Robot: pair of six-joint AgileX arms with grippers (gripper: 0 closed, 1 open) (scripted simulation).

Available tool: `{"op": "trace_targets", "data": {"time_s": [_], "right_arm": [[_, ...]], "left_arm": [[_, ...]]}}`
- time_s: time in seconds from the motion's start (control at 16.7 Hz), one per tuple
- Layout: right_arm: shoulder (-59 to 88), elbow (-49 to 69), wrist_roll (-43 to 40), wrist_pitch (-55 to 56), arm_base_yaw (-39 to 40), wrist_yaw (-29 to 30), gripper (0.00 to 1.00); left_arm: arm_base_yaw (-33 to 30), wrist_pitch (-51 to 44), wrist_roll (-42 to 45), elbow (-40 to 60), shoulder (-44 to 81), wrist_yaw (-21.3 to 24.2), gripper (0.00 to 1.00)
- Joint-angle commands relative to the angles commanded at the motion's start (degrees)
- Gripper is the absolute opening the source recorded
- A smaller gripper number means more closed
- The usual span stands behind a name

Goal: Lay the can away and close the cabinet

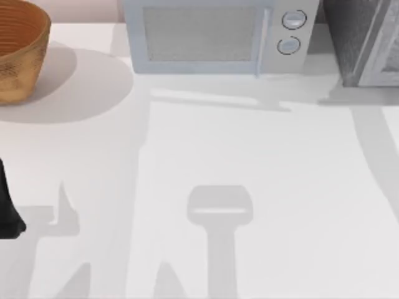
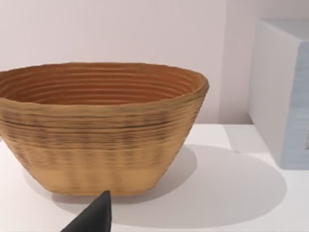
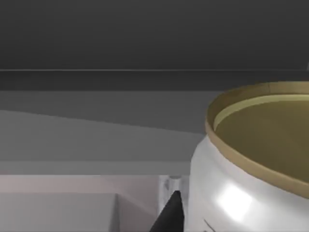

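Close before the right wrist camera: the can [image 3: 251, 174], white with a dull gold top, cut off by the frame, one dark fingertip [image 3: 169, 215] beside it; grip impossible to tell. Behind, dark grey cabinet [image 3: 96, 43] surfaces (hard to read). Left arm [image 1: 7, 208] parked at the table's left edge, facing a woven basket [image 2: 96, 130].

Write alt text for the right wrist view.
A white can with a dull gold top stands close up beside a dark gripper fingertip, against the grey inside of a cabinet.
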Motion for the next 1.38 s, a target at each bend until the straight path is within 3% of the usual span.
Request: {"op": "trace_targets", "data": {"time_s": [0.36, 0.96, 1.38], "right_arm": [[11.6, 15.6, 0.1, -3.6, 1.6, 1.7, 0.00], [13.6, 18.7, 0.3, -4.1, 1.6, 2.0, 0.00], [23.1, 32.6, 0.2, -7.0, 0.7, 1.2, 0.00]], "left_arm": [[0.0, 0.0, 0.0, 0.0, 0.0, 0.0, 1.00], [0.0, 0.0, 0.0, 0.0, 0.0, 0.0, 1.00], [0.0, 0.0, 0.0, 0.0, 0.0, 0.0, 1.00]]}}
